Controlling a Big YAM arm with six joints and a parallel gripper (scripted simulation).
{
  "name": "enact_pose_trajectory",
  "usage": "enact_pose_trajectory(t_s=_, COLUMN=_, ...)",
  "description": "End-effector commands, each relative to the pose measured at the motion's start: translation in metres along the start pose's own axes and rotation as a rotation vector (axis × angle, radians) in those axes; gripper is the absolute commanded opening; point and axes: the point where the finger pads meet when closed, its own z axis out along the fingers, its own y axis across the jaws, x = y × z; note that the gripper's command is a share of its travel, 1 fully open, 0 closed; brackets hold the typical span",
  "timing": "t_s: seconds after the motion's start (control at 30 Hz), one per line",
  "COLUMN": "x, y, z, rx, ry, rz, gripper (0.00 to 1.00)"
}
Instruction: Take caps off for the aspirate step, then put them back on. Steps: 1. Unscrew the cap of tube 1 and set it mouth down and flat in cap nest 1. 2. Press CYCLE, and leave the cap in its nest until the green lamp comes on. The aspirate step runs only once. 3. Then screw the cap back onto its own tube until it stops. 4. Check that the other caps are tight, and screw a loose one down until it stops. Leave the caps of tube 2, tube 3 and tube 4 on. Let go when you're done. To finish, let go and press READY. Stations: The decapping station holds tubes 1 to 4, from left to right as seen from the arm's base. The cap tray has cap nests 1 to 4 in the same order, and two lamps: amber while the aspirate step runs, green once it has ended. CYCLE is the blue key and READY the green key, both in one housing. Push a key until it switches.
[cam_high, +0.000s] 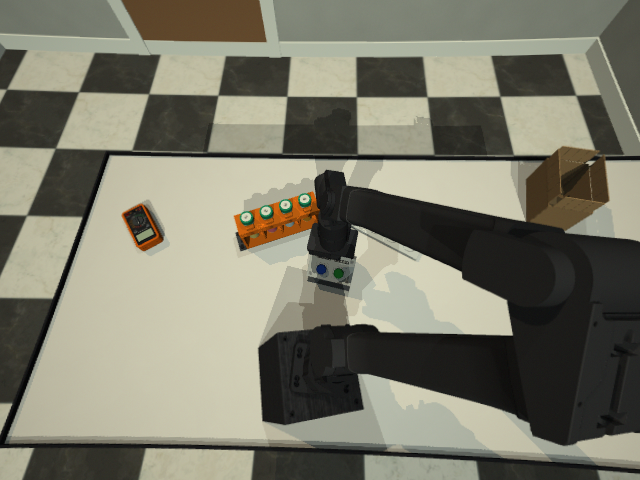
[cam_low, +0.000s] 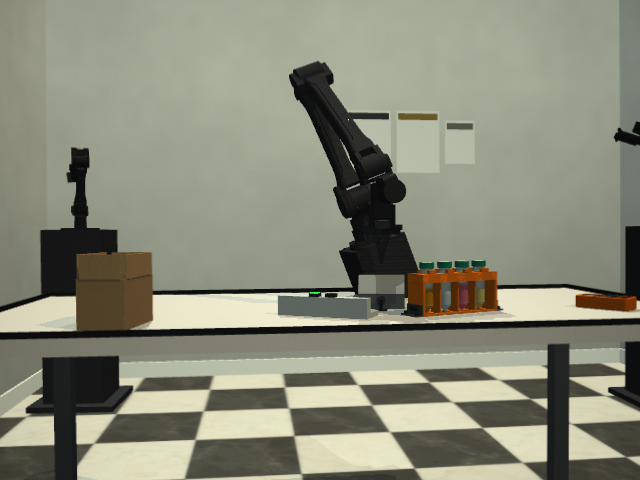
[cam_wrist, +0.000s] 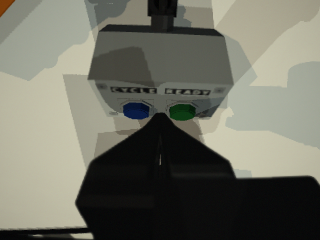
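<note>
Right now the gripper (cam_wrist: 159, 116) is hanging over the key housing (cam_wrist: 160, 60) with its fingers pressed together on nothing, their joined tip pointing down at the gap between the blue CYCLE key (cam_wrist: 136, 110) and the green READY key (cam_wrist: 182, 111); from the wrist view I cannot tell whether the tip is touching the housing or hovering just above it; in the top view the wrist is covering the back half of the housing, leaving both keys (cam_high: 321, 269) (cam_high: 338, 273) showing in front of it; just beside the housing the orange decapping station (cam_high: 273, 222) is standing with four tubes in a row, and all four green caps (cam_high: 246, 217) (cam_high: 265, 211) (cam_high: 285, 205) (cam_high: 303, 199) are sitting on their tubes; from the side the grey cap tray (cam_low: 324, 305) is lying on the table (cam_low: 206, 310) near the housing, with a green lamp (cam_low: 314, 294) glowing on its top and the lamp next to it dark; farther out an orange multimeter (cam_high: 141, 226) is lying well apart to one side of the station, and a brown cardboard box (cam_high: 567, 187) is sitting near the far corner of the table; behind all this the arm is reaching over from its black base (cam_high: 309, 377) at the near edge.
</note>
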Motion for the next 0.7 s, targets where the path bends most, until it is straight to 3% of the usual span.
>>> enact_pose_trajectory(t_s=0.0, x=0.008, y=-0.014, z=0.004, rx=-0.014, ry=-0.036, rz=-0.010, gripper=0.00)
enact_pose_trajectory(t_s=0.13, x=0.021, y=-0.024, z=0.010, rx=-0.013, ry=-0.036, rz=-0.010, gripper=0.00)
enact_pose_trajectory(t_s=0.2, x=-0.001, y=-0.016, z=-0.001, rx=-0.024, ry=-0.081, rz=-0.020, gripper=0.00)
enact_pose_trajectory(t_s=0.3, x=0.002, y=-0.018, z=0.003, rx=-0.020, ry=-0.065, rz=-0.016, gripper=0.00)
enact_pose_trajectory(t_s=0.33, x=0.015, y=-0.020, z=0.007, rx=-0.011, ry=-0.036, rz=-0.013, gripper=0.00)
enact_pose_trajectory(t_s=0.47, x=0.015, y=-0.020, z=0.007, rx=-0.011, ry=-0.036, rz=-0.013, gripper=0.00)
enact_pose_trajectory(t_s=0.5, x=0.026, y=-0.023, z=0.018, rx=-0.007, ry=-0.012, rz=-0.020, gripper=0.00)
enact_pose_trajectory(t_s=0.67, x=0.021, y=-0.022, z=0.032, rx=-0.009, ry=-0.020, rz=-0.016, gripper=0.00)
